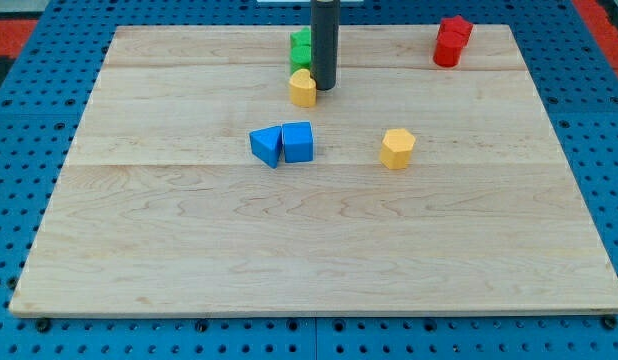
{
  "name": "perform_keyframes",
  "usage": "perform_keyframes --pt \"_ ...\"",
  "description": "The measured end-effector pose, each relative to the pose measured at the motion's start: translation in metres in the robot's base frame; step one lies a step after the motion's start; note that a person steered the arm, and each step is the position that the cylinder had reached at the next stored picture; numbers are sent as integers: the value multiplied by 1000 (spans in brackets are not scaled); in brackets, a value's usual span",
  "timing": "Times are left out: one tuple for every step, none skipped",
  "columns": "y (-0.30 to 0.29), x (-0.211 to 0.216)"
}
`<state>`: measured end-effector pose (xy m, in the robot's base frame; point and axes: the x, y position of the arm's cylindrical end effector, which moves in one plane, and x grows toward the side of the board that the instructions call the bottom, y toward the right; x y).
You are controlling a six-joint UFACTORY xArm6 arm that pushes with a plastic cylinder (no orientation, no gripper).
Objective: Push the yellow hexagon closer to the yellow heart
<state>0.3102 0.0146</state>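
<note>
The yellow hexagon (397, 148) lies right of the board's middle. The yellow heart (303, 88) lies up and to the left of it, near the view's top centre. My tip (323, 86) stands just right of the yellow heart, touching or nearly touching it, and well up-left of the hexagon. The rod rises out of the view's top.
A green block (300, 49) sits just above the heart, partly hidden by the rod. A blue triangle (266, 145) and a blue block (298, 142) touch each other left of centre. A red block (451, 41) is at the top right. The wooden board (319, 250) lies on a blue pegboard.
</note>
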Motion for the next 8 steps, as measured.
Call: perform_keyframes --pt "1 3" --pt "34 29" --pt "49 100" --pt "41 134" --pt "22 170" --pt "-8 162" --pt "-10 153" --pt "66 153"
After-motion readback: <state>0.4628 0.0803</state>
